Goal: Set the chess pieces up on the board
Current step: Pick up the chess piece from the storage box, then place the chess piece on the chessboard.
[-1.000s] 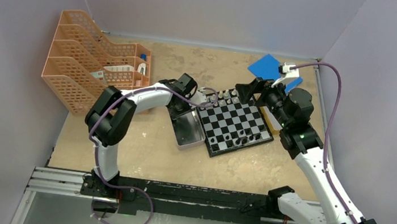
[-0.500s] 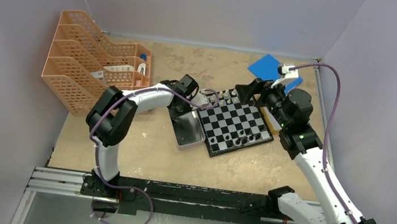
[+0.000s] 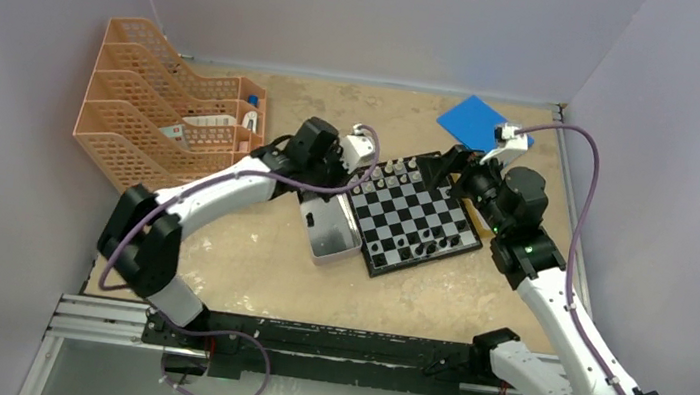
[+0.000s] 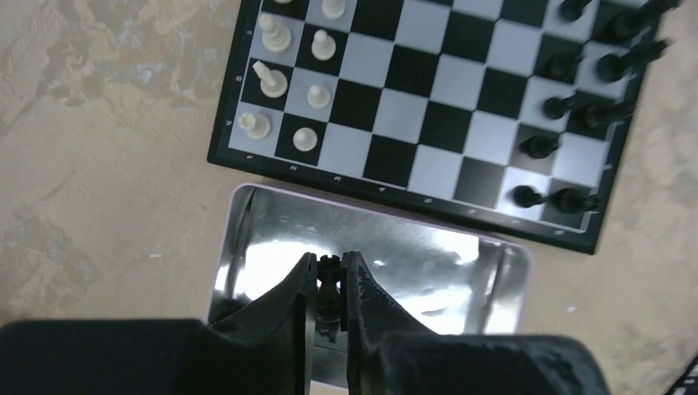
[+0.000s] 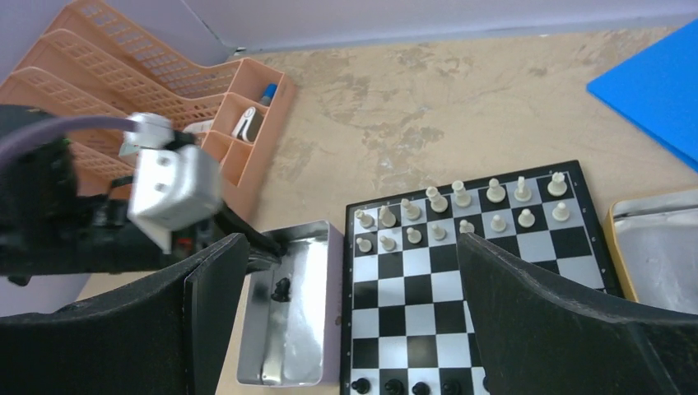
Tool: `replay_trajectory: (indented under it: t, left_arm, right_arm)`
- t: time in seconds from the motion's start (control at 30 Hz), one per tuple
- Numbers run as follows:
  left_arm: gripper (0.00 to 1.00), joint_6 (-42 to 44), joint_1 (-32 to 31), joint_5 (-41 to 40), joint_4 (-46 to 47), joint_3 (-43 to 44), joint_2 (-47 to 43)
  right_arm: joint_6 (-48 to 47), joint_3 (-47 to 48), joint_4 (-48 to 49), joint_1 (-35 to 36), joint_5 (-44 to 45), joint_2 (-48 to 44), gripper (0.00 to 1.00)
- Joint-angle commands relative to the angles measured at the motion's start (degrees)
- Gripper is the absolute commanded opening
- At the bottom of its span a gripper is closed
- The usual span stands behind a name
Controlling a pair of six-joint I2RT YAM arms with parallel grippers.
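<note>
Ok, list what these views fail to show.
Left wrist: small black chess piece held in the left pincer, which covers its body; type unclear.
Right wrist: near row of black pieces on the black-and-white checkered board, cut by the bottom edge.
Right wrist: silver rectangular metal tin at right, cut by the frame edge.

no legible text, board (image 4: 411,196) border marks blurred

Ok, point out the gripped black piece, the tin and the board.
black piece (image 4: 329,278): left wrist view, its upper half.
tin (image 4: 411,255): left wrist view, bare floor.
board (image 4: 401,115): left wrist view, a bare middle square.
</note>
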Motion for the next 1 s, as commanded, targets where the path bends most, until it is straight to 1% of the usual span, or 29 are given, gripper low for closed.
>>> replay_trajectory:
  t: [0.0, 0.13, 0.23, 0.3, 0.37, 0.43, 0.53, 0.6, 0.7, 0.87, 0.97]
  left_arm:
    - [0.01, -11.93, 0.77, 6.80, 17.25, -9.56, -7.66]
    - [0.01, -20.61, 1.25, 6.72, 31.69, -18.68, -11.13]
    - [0.01, -25.65, 1.62, 8.60, 38.43, -23.37, -12.37]
    - [0.01, -28.93, 1.70, 10.78, 42.41, -25.74, -13.79]
    - [0.01, -32.28, 1.66, 13.32, 45.10, -27.10, -15.39]
    - [0.00, -35.64, 1.64, 14.95, 45.99, -27.59, -16.89]
    - [0.00, -41.94, 1.62, 15.25, 46.78, -28.84, -19.50]
    - [0.00, -45.69, 1.63, 15.76, 47.93, -30.01, -21.70]
    - [0.00, -49.60, 1.62, 16.32, 48.53, -30.70, -24.63]
    - [0.00, -54.37, 1.65, 17.99, 46.99, -28.61, -25.96]
    - [0.00, -56.35, 1.66, 20.01, 46.60, -27.74, -25.77]
  right_arm:
    - [3.33, -1.02, 5.04, 0.14, -1.02, -2.00, 0.99]
    - [1.44, -0.61, 5.27, 0.12, -5.54, -2.39, 0.97]
    - [-0.72, -0.63, 5.15, 0.12, -6.83, -2.30, 0.95]
    - [-0.79, -1.45, 6.25, 0.12, -8.48, -1.62, 0.91]
    - [-0.48, -2.02, 6.49, 0.17, -12.28, -0.41, 0.85]
    - [-0.43, -3.07, 6.71, 0.13, -16.80, 0.83, 0.77]
    - [0.55, -6.40, 10.09, 0.17, -22.05, 2.44, 0.64]
    - [1.00, -8.37, 12.35, 0.52, -24.24, 2.85, 0.60]
    - [0.60, -10.96, 16.04, 3.51, -24.13, 2.42, 0.60]
    - [-1.60, -12.64, 21.70, 12.92, -17.89, 1.52, 0.63]
    - [-0.69, -14.22, 26.71, 14.55, -18.81, 1.46, 0.62]
